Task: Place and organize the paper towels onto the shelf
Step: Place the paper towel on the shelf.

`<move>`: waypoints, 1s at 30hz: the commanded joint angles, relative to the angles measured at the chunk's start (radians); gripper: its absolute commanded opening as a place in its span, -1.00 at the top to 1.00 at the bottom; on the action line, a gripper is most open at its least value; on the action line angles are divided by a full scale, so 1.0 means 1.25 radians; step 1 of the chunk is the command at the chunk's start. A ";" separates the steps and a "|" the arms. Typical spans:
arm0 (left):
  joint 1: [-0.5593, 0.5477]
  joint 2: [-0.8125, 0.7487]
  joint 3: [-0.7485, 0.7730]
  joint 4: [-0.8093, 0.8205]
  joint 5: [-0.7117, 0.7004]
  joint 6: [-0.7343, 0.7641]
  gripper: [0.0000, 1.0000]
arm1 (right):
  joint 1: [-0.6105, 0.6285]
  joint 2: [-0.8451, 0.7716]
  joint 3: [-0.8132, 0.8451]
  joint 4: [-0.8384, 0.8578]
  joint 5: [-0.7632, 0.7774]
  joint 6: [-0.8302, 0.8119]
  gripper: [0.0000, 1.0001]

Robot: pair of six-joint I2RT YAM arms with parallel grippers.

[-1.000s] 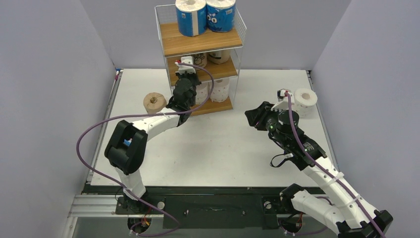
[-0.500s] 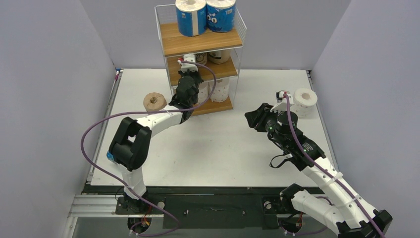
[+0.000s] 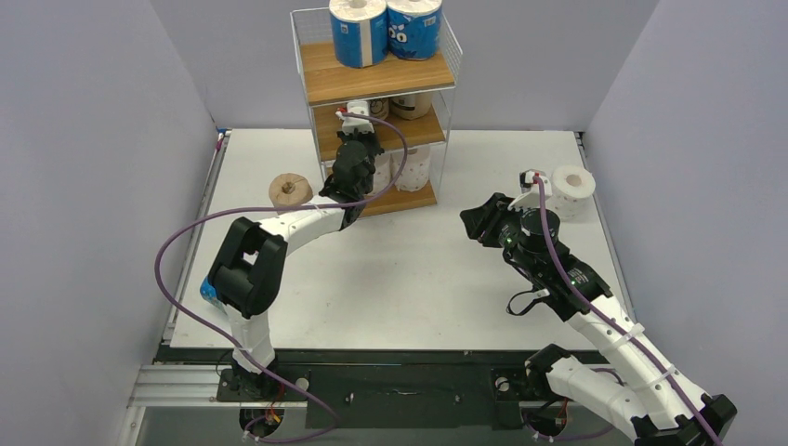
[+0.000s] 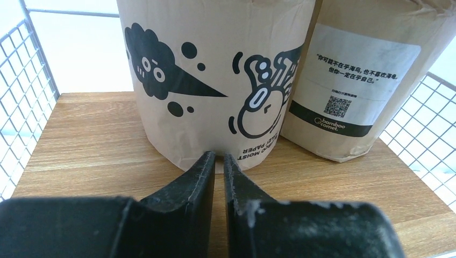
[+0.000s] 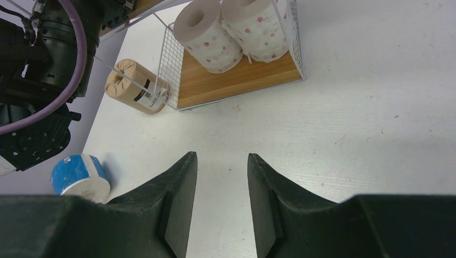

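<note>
The shelf [image 3: 321,84] stands at the back of the table. Two blue rolls [image 3: 358,32] stand on its top board. Two tan rolls [image 4: 215,70] [image 4: 360,70] stand on its middle board [image 4: 91,150], and two white rolls [image 5: 207,35] are on the bottom board. My left gripper [image 4: 218,157] is shut and empty inside the middle tier [image 3: 353,125], its tips touching the base of the nearer tan roll. My right gripper [image 5: 220,158] is open and empty above the table [image 3: 474,221]. Loose on the table are a tan roll [image 3: 290,191], a white roll [image 3: 572,190] and a blue roll [image 5: 80,176].
The left arm's purple cable [image 3: 186,232] loops over the left of the table. Grey walls close in both sides and the back. The loose blue roll is almost hidden behind the left arm in the top view. The wire side of the shelf [image 4: 21,91] flanks the left gripper.
My left gripper has pushed deeper into the middle tier, up to the tan roll. The right arm has barely moved.
</note>
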 commanded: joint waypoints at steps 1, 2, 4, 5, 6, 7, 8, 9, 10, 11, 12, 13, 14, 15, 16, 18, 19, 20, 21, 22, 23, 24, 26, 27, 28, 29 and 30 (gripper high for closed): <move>0.005 -0.007 0.031 0.008 0.019 -0.011 0.77 | 0.001 -0.016 -0.003 0.016 0.020 -0.014 0.28; 0.004 -0.011 0.026 0.010 0.020 -0.014 0.75 | 0.001 -0.015 -0.003 0.015 0.020 -0.014 0.28; 0.003 -0.025 0.010 0.011 0.027 -0.016 0.65 | 0.001 -0.016 -0.002 0.016 0.022 -0.014 0.28; 0.002 -0.037 0.006 0.006 0.028 -0.017 0.52 | 0.002 -0.017 -0.002 0.016 0.022 -0.014 0.28; 0.001 -0.044 -0.002 0.003 0.030 -0.017 0.45 | 0.001 -0.017 -0.003 0.016 0.022 -0.013 0.28; 0.000 -0.060 -0.008 -0.003 0.031 -0.018 0.33 | 0.001 -0.016 -0.003 0.016 0.022 -0.011 0.28; -0.002 -0.069 -0.022 -0.002 0.034 -0.020 0.27 | 0.001 -0.015 -0.003 0.015 0.020 -0.010 0.28; -0.003 -0.091 -0.030 0.000 0.036 -0.020 0.13 | 0.001 -0.014 -0.004 0.014 0.019 -0.008 0.28; -0.007 -0.103 -0.047 0.001 0.041 -0.020 0.06 | 0.001 -0.013 -0.004 0.014 0.016 -0.008 0.28; -0.008 -0.128 -0.056 0.001 0.045 -0.018 -0.09 | 0.001 -0.014 -0.004 0.014 0.015 -0.008 0.27; -0.012 -0.143 -0.073 -0.003 0.058 -0.018 -0.15 | 0.001 -0.015 -0.003 0.013 0.015 -0.006 0.27; -0.014 -0.171 -0.082 -0.007 0.067 -0.018 -0.27 | 0.000 -0.016 -0.003 0.013 0.014 -0.006 0.27; -0.020 -0.187 -0.099 -0.021 0.081 -0.018 -0.32 | 0.001 -0.017 -0.002 0.012 0.014 -0.006 0.27; -0.023 -0.221 -0.107 -0.031 0.086 -0.018 -0.41 | 0.002 -0.018 -0.002 0.012 0.014 -0.005 0.26; -0.035 -0.238 -0.125 -0.053 0.094 -0.017 -0.45 | 0.002 -0.018 -0.001 0.011 0.013 -0.004 0.26; -0.060 -0.294 -0.154 -0.096 0.096 -0.006 -0.58 | 0.001 -0.017 0.000 0.008 0.011 0.000 0.26; -0.083 -0.337 -0.166 -0.114 0.090 -0.001 -0.60 | 0.001 -0.016 -0.001 0.008 0.011 0.001 0.26; -0.094 -0.362 -0.188 -0.151 0.076 -0.002 -0.62 | 0.001 -0.016 -0.002 0.006 0.012 0.002 0.26; -0.119 -0.413 -0.204 -0.167 0.068 -0.006 -0.63 | 0.001 -0.015 -0.002 0.004 0.013 0.003 0.26; -0.131 -0.442 -0.239 -0.195 0.057 -0.007 -0.65 | 0.002 -0.015 -0.004 0.002 0.015 0.003 0.25; -0.153 -0.502 -0.257 -0.209 0.051 -0.007 -0.66 | 0.002 -0.014 -0.005 0.001 0.015 0.004 0.25; -0.163 -0.531 -0.288 -0.244 0.031 -0.008 -0.67 | 0.002 -0.015 -0.008 -0.004 0.020 0.004 0.24; -0.182 -0.619 -0.323 -0.319 -0.014 -0.025 -0.68 | 0.003 -0.015 -0.016 -0.011 0.028 0.005 0.22; -0.187 -0.679 -0.340 -0.351 -0.030 -0.046 -0.68 | 0.003 -0.015 -0.023 -0.016 0.030 0.006 0.21; -0.187 -0.707 -0.348 -0.412 -0.068 -0.055 -0.68 | 0.002 -0.018 -0.027 -0.018 0.033 0.008 0.19; -0.187 -0.764 -0.367 -0.441 -0.112 -0.074 -0.68 | 0.003 -0.019 -0.036 -0.022 0.034 0.008 0.15; -0.187 -0.818 -0.375 -0.499 -0.132 -0.083 -0.68 | 0.003 -0.022 -0.041 -0.025 0.036 0.010 0.13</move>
